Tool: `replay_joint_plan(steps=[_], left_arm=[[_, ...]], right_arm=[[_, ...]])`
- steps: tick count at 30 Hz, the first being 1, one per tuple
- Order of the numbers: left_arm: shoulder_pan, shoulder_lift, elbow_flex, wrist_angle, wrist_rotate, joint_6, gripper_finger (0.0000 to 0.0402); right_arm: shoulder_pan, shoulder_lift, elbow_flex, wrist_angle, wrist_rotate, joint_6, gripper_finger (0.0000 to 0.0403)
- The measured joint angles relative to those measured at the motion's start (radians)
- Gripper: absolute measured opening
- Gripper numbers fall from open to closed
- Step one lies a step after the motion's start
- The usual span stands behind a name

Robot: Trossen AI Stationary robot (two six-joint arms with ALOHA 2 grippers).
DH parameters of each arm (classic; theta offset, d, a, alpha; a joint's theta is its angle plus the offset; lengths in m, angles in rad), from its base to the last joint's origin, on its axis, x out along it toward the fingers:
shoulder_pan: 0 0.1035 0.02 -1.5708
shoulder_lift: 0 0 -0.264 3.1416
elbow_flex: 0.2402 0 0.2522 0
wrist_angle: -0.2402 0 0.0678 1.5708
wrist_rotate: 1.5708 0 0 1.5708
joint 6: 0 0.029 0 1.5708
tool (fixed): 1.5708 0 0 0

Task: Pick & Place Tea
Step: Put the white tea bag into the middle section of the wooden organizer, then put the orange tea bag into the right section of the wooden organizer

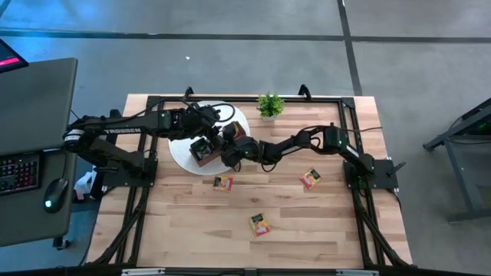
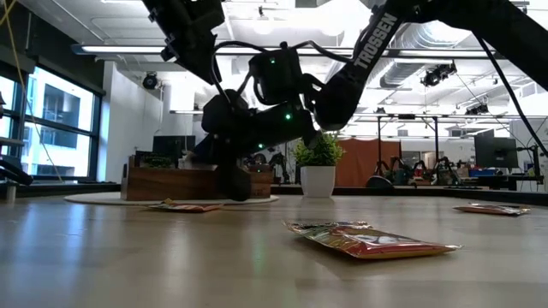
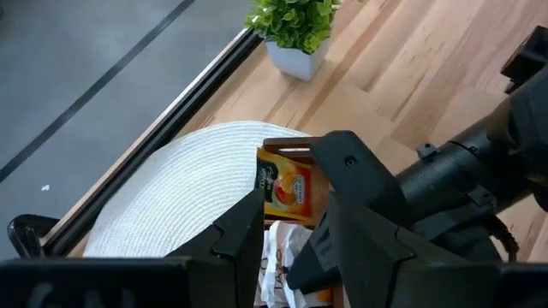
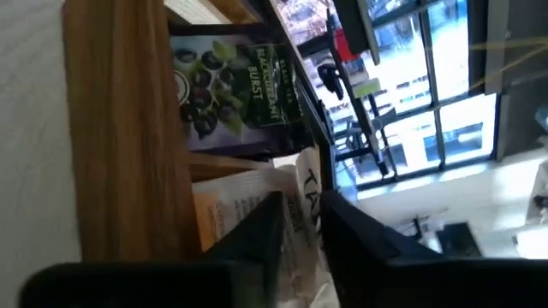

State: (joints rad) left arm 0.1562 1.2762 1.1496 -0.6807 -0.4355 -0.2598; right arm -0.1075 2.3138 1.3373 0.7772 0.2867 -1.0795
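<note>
A brown wooden box (image 1: 201,150) stands on a round white mat (image 1: 178,156). Both grippers are over it. My left gripper (image 3: 291,218) is open above the box, where an orange sachet (image 3: 289,186) stands upright and a white sachet (image 3: 276,250) shows between its fingers. My right gripper (image 4: 301,224) comes in from the table's right and is opening around a white sachet (image 4: 306,184) beside a dark navy sachet (image 4: 233,85) in the box. Three orange-red sachets lie flat on the table (image 1: 222,182) (image 1: 310,179) (image 1: 259,224). My right gripper is letting go of the white sachet between its two fingers, near one edge (image 4: 301,205). The sachet stands out beyond the fingertips, over the box next to its wooden wall (image 4: 128,128). Whether its far end rests in a compartment cannot be told.
A small green potted plant (image 1: 269,105) stands near the table's far edge, just right of the mat. The two arms crowd together over the box. A black frame rail runs around the table. Bare wood lies toward the near edge, around the loose sachets.
</note>
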Motion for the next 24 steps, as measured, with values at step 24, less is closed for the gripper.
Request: replay_joint_plan(steps=[24], left_arm=[[0.000, -0.035, -0.005, -0.052, 0.120, -0.006, 0.0128]], right_arm=[[0.219, -0.408, 0.001, -0.688, 0.350, 0.388, 0.0109]])
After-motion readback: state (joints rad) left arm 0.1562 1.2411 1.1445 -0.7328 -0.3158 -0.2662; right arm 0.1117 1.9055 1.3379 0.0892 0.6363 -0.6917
